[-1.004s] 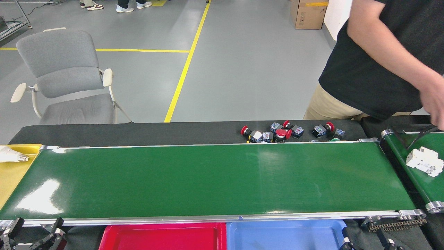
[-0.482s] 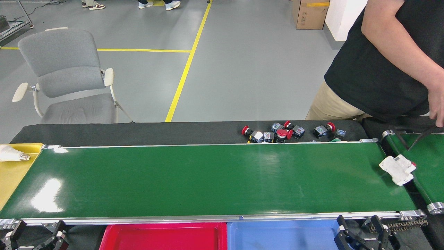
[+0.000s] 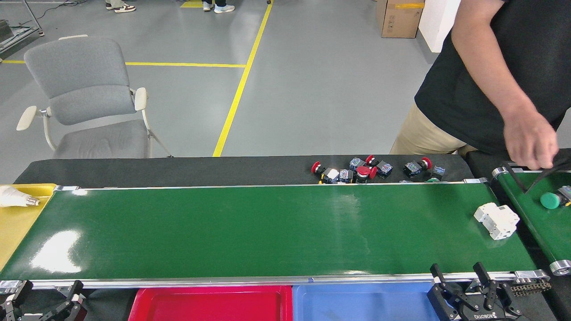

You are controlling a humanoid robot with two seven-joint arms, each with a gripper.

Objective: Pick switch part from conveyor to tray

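Note:
A white switch part (image 3: 496, 220) lies on the right end of the wide dark-green conveyor (image 3: 267, 232), clear of both grippers. At the bottom right my right gripper (image 3: 459, 276) stands open over the conveyor's near rail, below and a little left of the part, with nothing between its fingers. My left gripper (image 3: 49, 290) sits open at the bottom left corner, below the near rail and far from the part. A red tray (image 3: 209, 307) and a blue tray (image 3: 361, 307) lie side by side in front of the belt.
A person's hand (image 3: 531, 140) reaches over the narrower green belt (image 3: 542, 223) at the right, where a green-capped button (image 3: 549, 200) lies. Several red-capped switches (image 3: 366, 170) sit behind the conveyor. A yellow tray (image 3: 15, 218) with a light bulb (image 3: 15, 197) is at the left end. A grey chair (image 3: 84, 98) stands behind.
The white switch part passed from the narrow belt onto the wide conveyor and travelled left. My right gripper rose into view. A green-capped button appeared on the narrow belt; the person's hand shifted left.

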